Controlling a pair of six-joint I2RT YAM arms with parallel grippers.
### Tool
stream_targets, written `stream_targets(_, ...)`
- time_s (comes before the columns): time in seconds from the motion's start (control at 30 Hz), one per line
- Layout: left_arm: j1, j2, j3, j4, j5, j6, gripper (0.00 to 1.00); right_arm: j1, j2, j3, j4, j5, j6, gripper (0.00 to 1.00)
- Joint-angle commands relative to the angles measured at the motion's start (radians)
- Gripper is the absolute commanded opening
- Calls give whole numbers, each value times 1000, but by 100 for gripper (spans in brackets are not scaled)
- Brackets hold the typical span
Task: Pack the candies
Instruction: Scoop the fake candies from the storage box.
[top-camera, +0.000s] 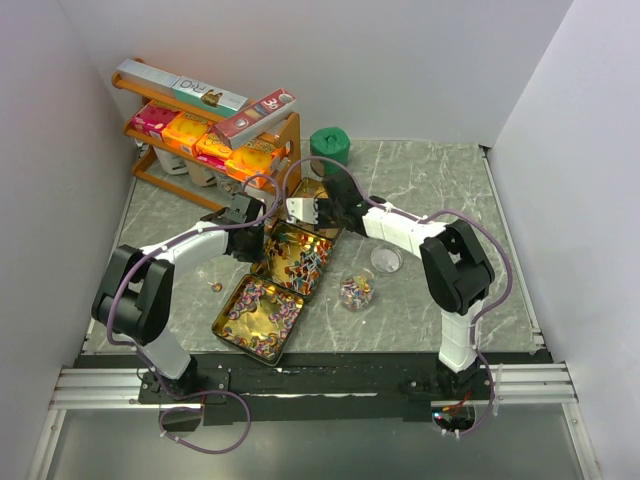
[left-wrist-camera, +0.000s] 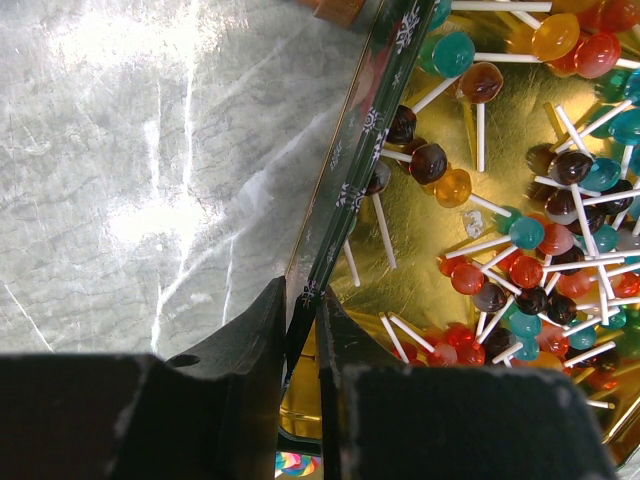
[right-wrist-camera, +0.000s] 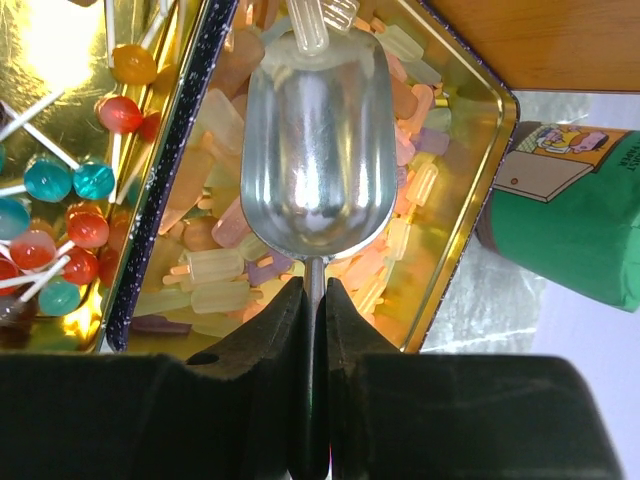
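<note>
Clamping tin wall (left-wrist-camera: 352, 185) with left fingers (left-wrist-camera: 262, 345), lollipops (left-wrist-camera: 527, 233) loose inside just right of them. Pinching handle of empty metal scoop (right-wrist-camera: 315, 150) with right fingers (right-wrist-camera: 275, 340), bowl ahead over pastel candies (right-wrist-camera: 215, 272) in second tin (right-wrist-camera: 468, 205).

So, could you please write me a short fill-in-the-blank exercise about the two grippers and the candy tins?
1. The right gripper holds the metal scoop by its ____.
2. The left gripper is shut on the rim of the tin that holds lollipops with ____ sticks.
3. The scoop hangs over pastel candies, and its bowl is ____.
Missing words: handle; white; empty.
</note>
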Motion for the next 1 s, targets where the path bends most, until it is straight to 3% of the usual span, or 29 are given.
stream_targets(0.0, 4, 11, 30, 48, 12, -23, 5, 68, 79, 25, -116, -273, 59, 0)
stream_targets(0.1, 4, 13, 31, 48, 12, -23, 3, 77, 88, 25, -133, -263, 47, 0)
stream_targets(0.53, 2, 7, 27, 45, 12, -24, 1, 39, 93, 20, -219, 47, -79, 0)
stream_targets(0.97, 2, 14, 37, 46, -2, -26, 1, -36, -70, -159, -100, -11, -192, 0)
